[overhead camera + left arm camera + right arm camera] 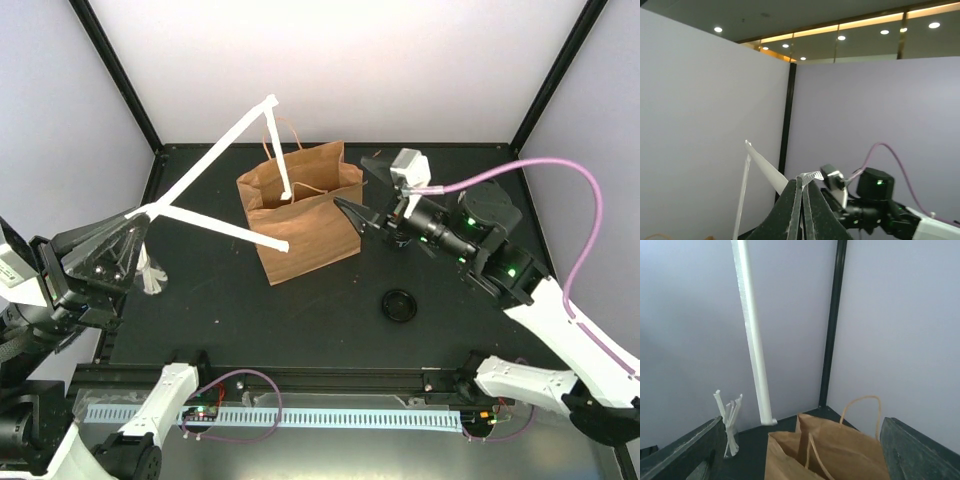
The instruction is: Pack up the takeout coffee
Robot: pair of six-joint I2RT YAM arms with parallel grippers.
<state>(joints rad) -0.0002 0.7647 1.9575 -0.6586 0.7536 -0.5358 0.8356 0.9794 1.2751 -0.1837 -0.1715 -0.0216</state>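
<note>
The takeout coffee does not show in any view. A brown paper bag (300, 222) stands open in the middle of the black table, handles up, and it fills the lower part of the right wrist view (830, 450). My right gripper (350, 210) hovers at the bag's upper right edge, open, with nothing between its fingers (685, 452). At the table's left edge my left gripper (138, 218) is shut on a long white paper strip (215, 150). The strip's crimped end pokes out between the shut jaws (812, 176). The strips reach over to the bag.
A black round lid (399, 305) lies on the table in front of the right arm. A glass of white wrapped straws (150, 275) stands at the left, seen also in the right wrist view (730, 432). Grey walls with black corner posts enclose the table.
</note>
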